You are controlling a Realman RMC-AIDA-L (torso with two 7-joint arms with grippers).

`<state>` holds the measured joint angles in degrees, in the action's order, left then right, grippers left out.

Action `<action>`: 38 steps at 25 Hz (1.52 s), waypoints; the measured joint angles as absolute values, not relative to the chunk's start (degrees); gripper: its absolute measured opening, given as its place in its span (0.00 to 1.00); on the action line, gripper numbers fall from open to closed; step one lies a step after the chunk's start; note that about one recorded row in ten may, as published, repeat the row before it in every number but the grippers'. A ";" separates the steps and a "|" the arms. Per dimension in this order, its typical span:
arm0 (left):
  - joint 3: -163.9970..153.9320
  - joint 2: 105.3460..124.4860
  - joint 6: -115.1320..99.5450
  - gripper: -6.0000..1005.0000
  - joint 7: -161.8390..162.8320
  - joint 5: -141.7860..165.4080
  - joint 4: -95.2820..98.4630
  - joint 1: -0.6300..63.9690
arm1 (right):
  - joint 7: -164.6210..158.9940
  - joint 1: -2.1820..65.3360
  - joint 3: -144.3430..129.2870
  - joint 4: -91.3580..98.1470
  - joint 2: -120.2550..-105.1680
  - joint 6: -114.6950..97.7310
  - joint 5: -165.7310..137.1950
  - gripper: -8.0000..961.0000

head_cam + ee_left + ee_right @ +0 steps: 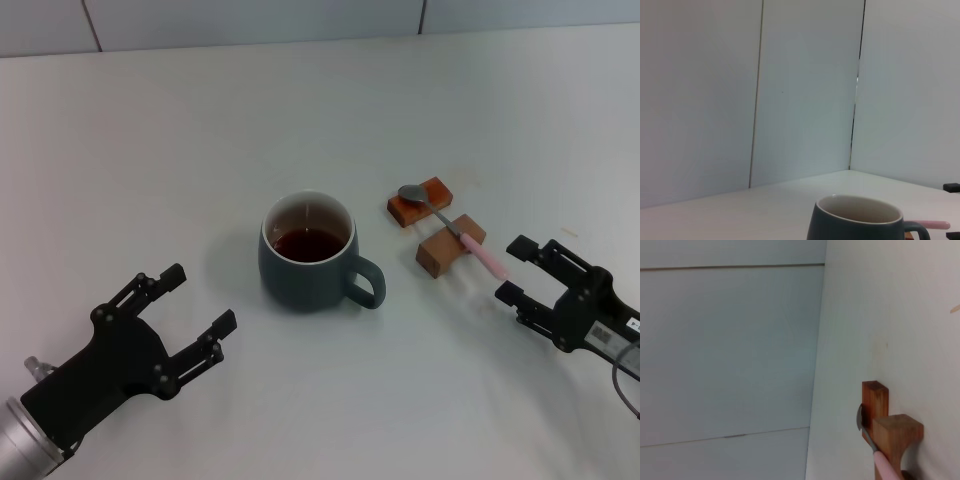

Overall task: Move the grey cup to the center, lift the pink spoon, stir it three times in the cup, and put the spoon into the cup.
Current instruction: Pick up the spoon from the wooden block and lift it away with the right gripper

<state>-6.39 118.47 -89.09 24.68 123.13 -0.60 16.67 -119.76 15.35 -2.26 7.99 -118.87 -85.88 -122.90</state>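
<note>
Sitting upright near the middle of the tabletop (150, 120): the grey cup (310, 255), part-filled with dark brown liquid, loop handle pointing toward the robot's right. Looking like glazed ceramic, so likely heavy for its size, rigid, smooth and prone to slipping between hard fingers; also spillable if tilted or jerked. Probably best taken across the body or by the handle, kept level.

Lying just to the cup's right, apart from it: the pink spoon (455, 230), bridging two orange-brown blocks (436, 225), metal bowl resting on the farther block, pale pink handle overhanging the nearer one toward the right claw. Appearing slim, light and stiff, likely to twist or slide in a loose pinch. Being raised off the tabletop by the blocks, offering clearance under the overhanging pink end, which seems the sensible place to pinch, across the handle's width.

Hovering near the front left, well apart from the cup: the left claw (195, 305), fingers spread wide, holding nothing. Waiting at the right edge, just beside the spoon's handle tip without touching: the right claw (515, 270), fingers parted and empty, lined up roughly with the handle end.
</note>
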 joint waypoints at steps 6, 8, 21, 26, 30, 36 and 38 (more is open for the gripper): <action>-6.30 118.41 -89.36 0.81 24.83 123.14 -0.42 16.61 | -119.84 16.77 -2.29 7.94 -118.92 -84.39 -122.90 0.81; -6.19 118.40 -89.43 0.81 24.85 123.12 -0.44 16.61 | -119.92 17.20 -2.29 7.70 -118.92 -83.64 -122.90 0.81; -4.91 118.38 -89.98 0.81 24.76 123.04 -0.27 16.52 | -119.72 19.93 -2.34 6.53 -118.91 -80.45 -122.88 0.81; -4.38 118.38 -90.05 0.81 24.72 123.05 -0.26 16.52 | -119.83 20.46 -2.37 6.16 -118.92 -79.51 -122.86 0.81; -3.97 118.39 -90.16 0.81 24.72 123.05 -0.26 16.53 | -119.87 20.79 -2.63 5.61 -118.89 -78.65 -122.86 0.81; -3.47 118.38 -90.18 0.81 24.71 123.05 -0.26 16.64 | -119.92 20.90 -2.91 5.59 -118.90 -78.38 -122.86 0.80; -3.44 118.39 -90.18 0.81 24.70 123.05 -0.26 16.69 | -119.95 20.92 -2.86 5.60 -118.91 -78.37 -122.81 0.80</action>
<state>-3.44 118.39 -90.18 24.70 123.05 -0.26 16.69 -119.95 20.92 -2.86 5.60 -118.91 -78.37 -122.81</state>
